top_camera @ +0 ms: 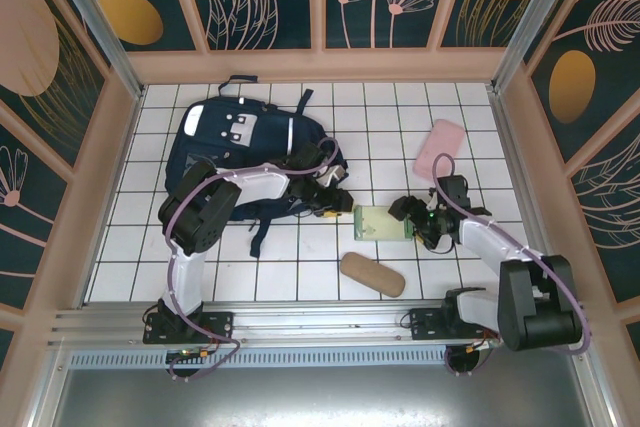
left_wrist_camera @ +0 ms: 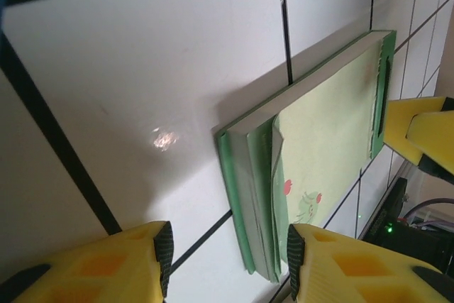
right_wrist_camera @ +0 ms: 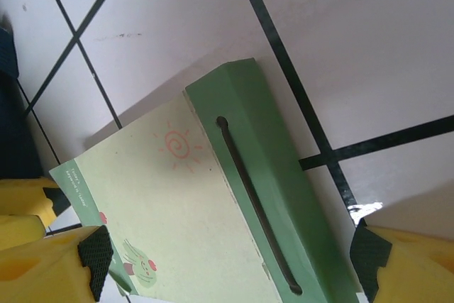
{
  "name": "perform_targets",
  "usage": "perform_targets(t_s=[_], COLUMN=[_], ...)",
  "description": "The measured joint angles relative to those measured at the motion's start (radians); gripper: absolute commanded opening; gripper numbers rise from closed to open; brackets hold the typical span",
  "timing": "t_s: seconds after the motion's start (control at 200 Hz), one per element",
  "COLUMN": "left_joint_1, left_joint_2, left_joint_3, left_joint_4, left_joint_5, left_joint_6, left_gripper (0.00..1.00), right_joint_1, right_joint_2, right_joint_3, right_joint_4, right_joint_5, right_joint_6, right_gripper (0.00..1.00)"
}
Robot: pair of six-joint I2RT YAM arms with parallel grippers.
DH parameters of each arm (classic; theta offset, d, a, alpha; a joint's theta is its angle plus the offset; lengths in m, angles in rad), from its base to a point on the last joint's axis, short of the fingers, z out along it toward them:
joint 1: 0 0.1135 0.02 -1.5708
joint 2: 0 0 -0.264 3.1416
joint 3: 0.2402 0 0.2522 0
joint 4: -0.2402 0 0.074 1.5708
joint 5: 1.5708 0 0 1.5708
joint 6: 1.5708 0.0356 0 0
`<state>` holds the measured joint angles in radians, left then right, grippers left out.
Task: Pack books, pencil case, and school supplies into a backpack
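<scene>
Both my arms meet over the pale green packet (top_camera: 376, 222), which lies flat on the white tiled surface (top_camera: 300, 257) directly between my left jaws and my right jaws, one set at each short end.

My left jaws are released. They stand partly spread around the packet's near corner. One black pad (left_wrist_camera: 294, 250) sits right against the packet's green edge, while the other pad (left_wrist_camera: 164, 248) is clearly apart from it, with bare tile showing in the gap. From this wrist, the packet runs away from the jaws, its printed face (a little cartoon cactus on it) turned up. At its far end, a yellow finger (left_wrist_camera: 417, 124) of my other arm meets it.

My right jaws are spread wide and straddle the packet's full width. The dark green spine with its long slot runs towards one pad (right_wrist_camera: 369, 253), and the pale printed side reaches the opposite pad (right_wrist_camera: 94, 252). Each pad is just beside an edge, and I cannot tell whether they press on the packet or only flank it.

The navy backpack (top_camera: 245, 162) lies behind my left jaws, on the side away from the packet, with my left arm stretched across it. The tan case (top_camera: 372, 274) lies on the surface nearer my bases than either set of jaws, roughly level with the gap between them. The pink pouch (top_camera: 439, 149) rests beyond my right jaws, apart from them.
</scene>
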<state>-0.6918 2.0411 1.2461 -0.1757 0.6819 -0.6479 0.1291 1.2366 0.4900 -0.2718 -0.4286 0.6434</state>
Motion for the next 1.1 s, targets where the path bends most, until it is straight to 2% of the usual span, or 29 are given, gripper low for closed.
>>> perform_targets(t_s=[0.185, 0.46, 0.911, 1.101], left_joint_1=[-0.032, -0.037, -0.016, -0.01], left_joint_2=[0.016, 0.041, 0.042, 0.042], left_joint_3=[0.006, 0.029, 0.029, 0.029], left_joint_4=[0.011, 0.015, 0.016, 0.015], left_joint_5=[0.028, 0.05, 0.042, 0.042], left_joint_6=[0.0, -0.001, -0.011, -0.011], left_gripper=[0.48, 0.48, 0.48, 0.48], right_joint_1=[-0.014, 0.002, 0.002, 0.001], right_joint_2=[0.036, 0.04, -0.061, -0.096], right_joint_3=[0.031, 0.021, 0.009, 0.008], right_joint_4=[-0.04, 0.021, 0.068, 0.126], right_joint_5=[-0.037, -0.148, -0.242, -0.276], right_joint_6=[-0.044, -0.057, 0.052, 0.118], right_gripper=[0.86, 0.83, 0.74, 0.73])
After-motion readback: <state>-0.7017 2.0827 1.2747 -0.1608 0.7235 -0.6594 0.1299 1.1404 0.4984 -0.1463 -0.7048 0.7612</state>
